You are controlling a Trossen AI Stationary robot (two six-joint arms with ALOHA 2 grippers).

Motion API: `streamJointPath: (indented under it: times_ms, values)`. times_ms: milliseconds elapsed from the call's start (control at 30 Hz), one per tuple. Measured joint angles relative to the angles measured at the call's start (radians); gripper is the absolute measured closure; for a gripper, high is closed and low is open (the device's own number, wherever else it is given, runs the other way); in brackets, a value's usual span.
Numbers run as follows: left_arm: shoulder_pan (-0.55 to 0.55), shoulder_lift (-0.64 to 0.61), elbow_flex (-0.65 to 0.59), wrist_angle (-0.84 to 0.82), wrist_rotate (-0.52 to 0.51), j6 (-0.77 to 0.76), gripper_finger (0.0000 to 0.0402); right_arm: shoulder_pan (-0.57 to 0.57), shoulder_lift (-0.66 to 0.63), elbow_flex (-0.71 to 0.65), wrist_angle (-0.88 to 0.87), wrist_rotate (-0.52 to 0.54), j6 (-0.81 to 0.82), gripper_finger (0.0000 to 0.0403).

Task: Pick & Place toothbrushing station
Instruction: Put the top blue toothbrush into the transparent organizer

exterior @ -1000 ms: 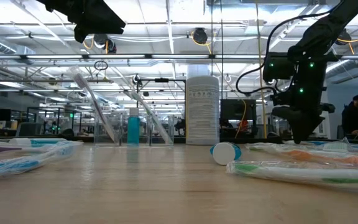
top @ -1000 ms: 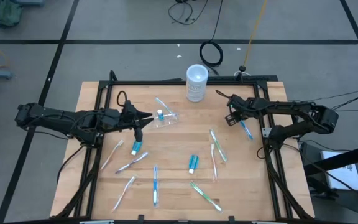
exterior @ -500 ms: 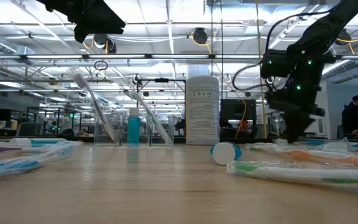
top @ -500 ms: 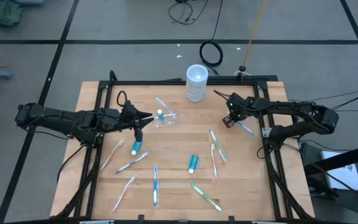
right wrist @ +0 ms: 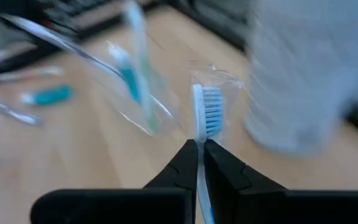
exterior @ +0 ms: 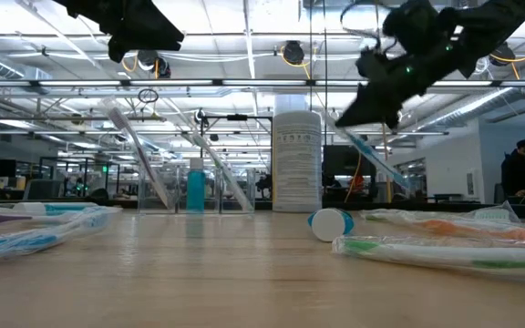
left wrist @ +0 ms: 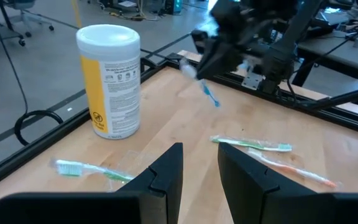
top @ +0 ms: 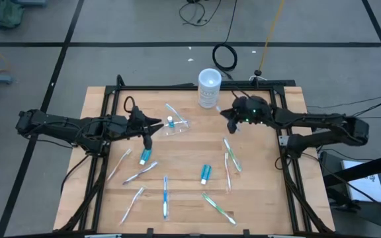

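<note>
The toothbrushing station, a clear plastic tray (top: 179,125), lies left of the table's middle with two toothbrushes and a small blue tube in it. In the low view the tray (exterior: 190,187) shows them leaning upright. My left gripper (top: 156,124) hovers just left of the tray, open, with nothing between its fingers (left wrist: 199,168). My right gripper (top: 229,122) hangs in the air right of the tray, below the white cup (top: 209,88). It is shut on a blue toothbrush (exterior: 381,164) in a clear wrapper. My right gripper pinches the toothbrush's neck (right wrist: 199,155) just below the bristle head between its two fingers, through the clear wrapper. The fingers lie nearly level, pointing toward the table's left. The head (right wrist: 209,112) sticks out past the fingertips, and the handle (exterior: 395,175) slants down behind, clear of the table.
Several wrapped toothbrushes lie across the near half, among them a green one (top: 218,208) and an orange one (top: 227,173). Two toothpaste tubes (top: 206,173) (top: 145,157) lie between them. Black frame rails (top: 284,158) border the board.
My right gripper has risen from the table's right side with the blue toothbrush, which lay flat there and now hangs clear. It has tipped from pointing down to nearly level and swung toward the table's left, toward the tray and cup.
</note>
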Motion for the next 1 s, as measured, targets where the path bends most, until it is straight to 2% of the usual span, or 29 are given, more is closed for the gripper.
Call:
streamJointPath:
  times_ms: [400,700,900,1000]
  values:
    - [0.000,0.000,0.000,0.000,-0.006,0.000,0.0295,0.185,0.072,0.000,0.522,0.002,-0.259,0.0392]
    - [0.000,0.000,0.000,0.001,-0.006,0.000,0.0295,0.255,0.313,0.000,1.015,0.001,-0.436,0.0392]
    - [0.000,0.000,0.000,0.001,-0.006,-0.006,0.0295,0.262,0.502,0.000,1.370,0.001,-0.424,0.0392]
    - [0.000,0.000,0.000,0.001,-0.006,-0.006,0.0295,0.261,0.563,0.019,1.387,0.005,-0.408,0.0392]
